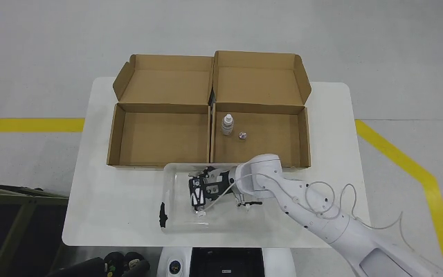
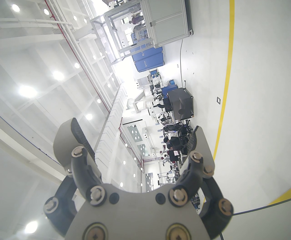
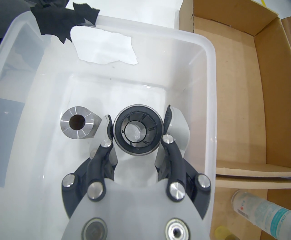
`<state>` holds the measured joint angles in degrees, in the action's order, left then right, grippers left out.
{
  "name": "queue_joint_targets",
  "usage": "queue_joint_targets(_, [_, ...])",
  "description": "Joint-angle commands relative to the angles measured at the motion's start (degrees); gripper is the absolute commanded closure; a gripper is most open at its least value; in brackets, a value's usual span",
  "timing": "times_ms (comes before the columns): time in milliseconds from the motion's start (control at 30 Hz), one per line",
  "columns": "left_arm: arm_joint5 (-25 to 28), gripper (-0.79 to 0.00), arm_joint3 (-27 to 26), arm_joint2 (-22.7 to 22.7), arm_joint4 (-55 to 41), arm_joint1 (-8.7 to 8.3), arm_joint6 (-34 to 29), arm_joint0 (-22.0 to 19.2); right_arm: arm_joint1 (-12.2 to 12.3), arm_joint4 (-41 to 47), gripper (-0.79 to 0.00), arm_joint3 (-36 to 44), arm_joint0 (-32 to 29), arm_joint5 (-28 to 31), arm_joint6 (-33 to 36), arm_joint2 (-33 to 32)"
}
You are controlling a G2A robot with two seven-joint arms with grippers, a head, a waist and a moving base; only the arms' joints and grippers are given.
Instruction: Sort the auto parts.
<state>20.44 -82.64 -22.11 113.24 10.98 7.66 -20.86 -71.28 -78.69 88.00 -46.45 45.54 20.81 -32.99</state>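
Note:
A round part with a black outer ring and a metal core (image 3: 138, 131) sits in the clear plastic bin (image 3: 205, 52). My right gripper (image 3: 138, 123) is down in the bin (image 1: 173, 208), and its two fingers press against opposite sides of the ring. A steel cylinder with a centre hole (image 3: 78, 125) lies just beside one of the fingers (image 3: 109, 127). From above, the right gripper (image 1: 201, 192) is in the bin's left half. My left gripper (image 2: 136, 126) is open with nothing in it, pointing out into the room.
Two open cardboard boxes stand behind the bin. The left box (image 1: 163, 138) is bare. The right box (image 1: 277, 142) holds a small bottle (image 1: 228, 124) and a small metal part (image 1: 242, 134). Black tape (image 3: 61, 20) hangs on the bin's rim.

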Motion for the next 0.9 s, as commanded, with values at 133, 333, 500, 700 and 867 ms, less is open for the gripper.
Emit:
queue_joint_targets(133, [0.0, -0.785, 0.0, 0.0, 0.0, 0.0, 0.0, 0.0, -0.44, -0.25, -0.425, -0.9, -0.03, 0.19, -0.21, 0.26])
queue_joint_targets(333, [0.0, -0.785, 0.0, 0.0, 0.0, 0.0, 0.0, 0.0, -1.02, -0.05, -0.391, -2.21, 0.2, 0.6, -0.88, 0.61])
queue_joint_targets(500, [0.0, -0.785, 0.0, 0.0, 0.0, 0.0, 0.0, 0.0, -1.45, 0.76, -0.231, -2.81, 0.25, 0.97, -2.01, 0.63])
queue_joint_targets(700, [0.0, -0.785, 0.0, 0.0, 0.0, 0.0, 0.0, 0.0, -1.62, 1.51, 0.0, -2.54, 0.02, 1.44, -2.92, -0.04])
queue_joint_targets(867, [0.0, -0.785, 0.0, 0.0, 0.0, 0.0, 0.0, 0.0, -1.6, 1.94, 0.0, -1.58, -0.3, 1.94, -3.52, -0.82])
